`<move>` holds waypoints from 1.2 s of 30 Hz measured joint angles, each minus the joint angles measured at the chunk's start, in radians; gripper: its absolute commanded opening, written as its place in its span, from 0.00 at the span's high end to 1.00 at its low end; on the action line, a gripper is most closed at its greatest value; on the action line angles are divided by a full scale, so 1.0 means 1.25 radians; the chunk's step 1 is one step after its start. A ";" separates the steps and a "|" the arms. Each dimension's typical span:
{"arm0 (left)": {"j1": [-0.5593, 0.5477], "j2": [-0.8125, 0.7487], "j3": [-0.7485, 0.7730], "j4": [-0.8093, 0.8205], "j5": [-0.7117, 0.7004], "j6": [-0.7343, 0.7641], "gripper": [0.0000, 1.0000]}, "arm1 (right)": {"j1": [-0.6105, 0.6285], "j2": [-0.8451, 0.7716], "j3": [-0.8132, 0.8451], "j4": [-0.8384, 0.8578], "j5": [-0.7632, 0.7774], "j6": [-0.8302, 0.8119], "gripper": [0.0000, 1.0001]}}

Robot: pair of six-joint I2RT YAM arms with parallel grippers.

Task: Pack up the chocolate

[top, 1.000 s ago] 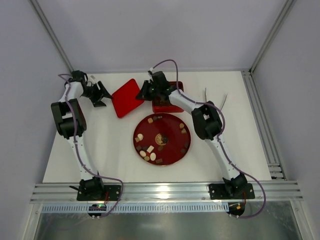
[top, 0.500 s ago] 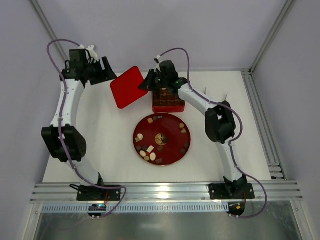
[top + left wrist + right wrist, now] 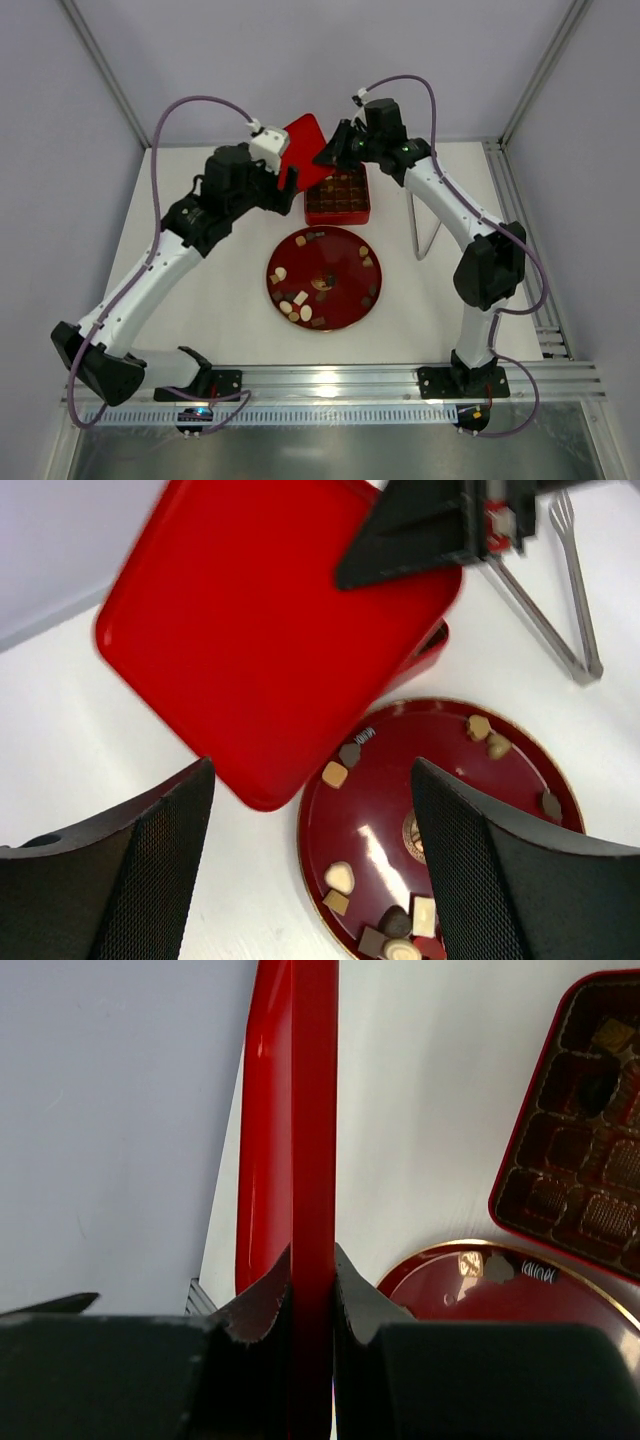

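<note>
Chocolate pieces [image 3: 300,301], dark, light brown and cream, lie scattered on the round red plate [image 3: 345,300]. Behind the plate stands a square red box [image 3: 337,196] with brown compartments. My right gripper [image 3: 331,153] is shut on the edge of the red lid [image 3: 304,138], holding it tilted in the air left of the box. In the right wrist view the lid [image 3: 313,1140] runs edge-on between the jaws. My left gripper [image 3: 284,181] hovers open just left of the lid. From its wrist I look down on the lid [image 3: 260,630], the plate [image 3: 400,770] and a light-brown piece [image 3: 335,774].
Metal tongs [image 3: 426,222] lie on the white table right of the box, and show too in the left wrist view [image 3: 560,610]. A gold emblem [image 3: 322,280] marks the plate's centre. Grey walls stand close behind the lid.
The right gripper has lifted the lid off the table and carried it up and to the right. The left arm swung in from the far left toward the lid, its jaws widening.
</note>
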 measured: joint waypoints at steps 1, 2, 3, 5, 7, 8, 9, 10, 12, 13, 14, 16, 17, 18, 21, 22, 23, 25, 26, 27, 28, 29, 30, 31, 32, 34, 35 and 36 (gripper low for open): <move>-0.040 0.002 -0.009 0.005 -0.033 0.019 0.22 | 0.000 -0.014 -0.007 -0.008 0.000 -0.001 0.96; -0.080 0.006 -0.016 0.010 -0.069 0.038 0.22 | 0.000 -0.026 -0.015 -0.016 0.000 -0.003 0.96; -0.116 0.012 -0.022 0.014 -0.102 0.057 0.22 | 0.000 -0.036 -0.022 -0.024 0.000 -0.004 0.96; -0.179 0.026 -0.029 0.024 -0.161 0.089 0.21 | 0.000 -0.050 -0.039 -0.033 -0.001 -0.006 0.96; -0.228 0.046 -0.028 0.033 -0.221 0.126 0.21 | 0.000 -0.053 -0.052 -0.038 -0.001 -0.006 0.96; -0.246 0.058 -0.027 0.037 -0.250 0.145 0.21 | 0.000 -0.053 -0.058 -0.042 -0.001 -0.006 0.96; -0.260 0.071 -0.024 0.040 -0.277 0.164 0.21 | 0.000 -0.053 -0.062 -0.046 -0.001 -0.006 0.96; -0.273 0.086 -0.022 0.043 -0.302 0.186 0.21 | 0.000 -0.053 -0.068 -0.052 -0.001 -0.006 0.96; -0.293 0.119 -0.013 0.044 -0.347 0.222 0.21 | 0.000 -0.053 -0.073 -0.063 -0.001 -0.005 0.96; -0.302 0.139 -0.005 0.045 -0.367 0.238 0.21 | 0.000 -0.053 -0.075 -0.067 -0.001 -0.005 0.96; -0.310 0.159 0.002 0.044 -0.387 0.255 0.22 | 0.000 -0.053 -0.077 -0.071 -0.001 -0.005 0.96; -0.323 0.195 0.018 0.042 -0.425 0.287 0.22 | -0.001 -0.053 -0.077 -0.072 -0.001 -0.005 0.96; -0.328 0.210 0.023 0.041 -0.441 0.297 0.21 | -0.002 -0.053 -0.077 -0.074 -0.002 -0.004 0.96; -0.333 0.221 0.027 0.038 -0.453 0.308 0.21 | -0.003 -0.053 -0.077 -0.074 -0.003 -0.003 0.96; -0.339 0.236 0.030 0.034 -0.486 0.328 0.22 | -0.008 -0.053 -0.077 -0.074 -0.011 0.003 0.96; -0.340 0.239 0.032 0.033 -0.498 0.334 0.23 | -0.008 -0.054 -0.077 -0.074 -0.013 0.004 0.96; -0.341 0.243 0.035 0.033 -0.511 0.341 0.23 | -0.009 -0.055 -0.078 -0.074 -0.016 0.007 0.96; -0.341 0.255 0.042 0.034 -0.538 0.356 0.24 | -0.010 -0.056 -0.078 -0.074 -0.020 0.009 0.96; -0.341 0.260 0.044 0.036 -0.553 0.365 0.24 | -0.011 -0.059 -0.078 -0.074 -0.023 0.010 0.96; -0.341 0.266 0.044 0.037 -0.567 0.371 0.24 | -0.011 -0.061 -0.080 -0.074 -0.027 0.011 0.96; -0.341 0.272 0.044 0.037 -0.579 0.377 0.25 | -0.012 -0.065 -0.083 -0.074 -0.031 0.014 0.96; -0.341 0.280 0.044 0.040 -0.591 0.387 0.25 | -0.013 -0.069 -0.087 -0.072 -0.034 0.017 0.96; -0.341 0.286 0.044 0.042 -0.601 0.392 0.26 | -0.013 -0.074 -0.092 -0.068 -0.038 0.023 0.96; -0.341 0.291 0.044 0.044 -0.609 0.396 0.27 | -0.014 -0.077 -0.096 -0.067 -0.042 0.027 0.96; -0.341 0.296 0.044 0.049 -0.618 0.403 0.27 | -0.015 -0.081 -0.099 -0.066 -0.047 0.031 0.96; -0.341 0.303 0.042 0.065 -0.638 0.417 0.30 | -0.016 -0.085 -0.103 -0.061 -0.054 0.037 0.96; -0.341 0.305 0.041 0.074 -0.646 0.423 0.30 | -0.016 -0.087 -0.105 -0.061 -0.056 0.040 0.96; -0.341 0.305 0.038 0.083 -0.653 0.430 0.34 | -0.016 -0.090 -0.109 -0.056 -0.059 0.043 0.96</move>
